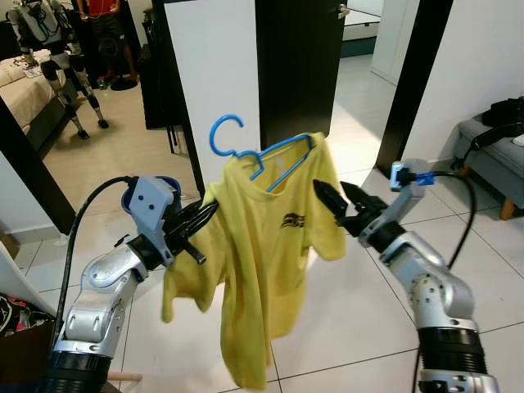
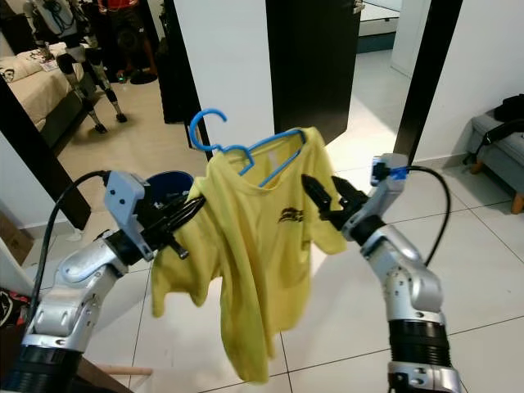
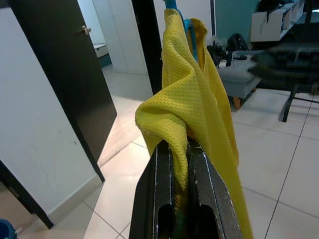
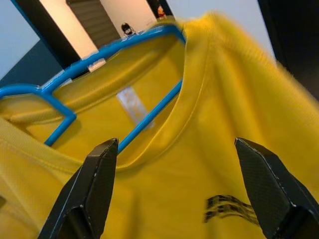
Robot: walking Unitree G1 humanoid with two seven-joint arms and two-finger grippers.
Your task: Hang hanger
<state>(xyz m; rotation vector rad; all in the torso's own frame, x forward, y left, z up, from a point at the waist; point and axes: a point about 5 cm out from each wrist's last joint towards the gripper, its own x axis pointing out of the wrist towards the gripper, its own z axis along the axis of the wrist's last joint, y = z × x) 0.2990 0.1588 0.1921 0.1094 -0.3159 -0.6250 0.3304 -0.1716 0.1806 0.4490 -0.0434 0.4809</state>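
A yellow T-shirt [image 1: 266,246] hangs on a blue plastic hanger [image 1: 260,155] held up in mid-air, its hook [image 1: 219,131] pointing up and to the left. My left gripper [image 1: 205,214] is shut on the shirt's left shoulder, and the cloth [image 3: 182,119] bunches between its fingers. My right gripper [image 1: 341,196] is open just beside the shirt's right shoulder, with nothing between its fingers. Through the right wrist camera, the hanger [image 4: 124,59] and collar sit beyond the spread fingertips [image 4: 102,164].
A dark door [image 1: 299,65] and a white wall panel [image 1: 217,57] stand behind the shirt. A grey sofa [image 1: 499,160] is at the right. Another robot [image 1: 49,49] and a bed [image 1: 24,94] are at the far left. Pale tiled floor [image 1: 344,327] lies below.
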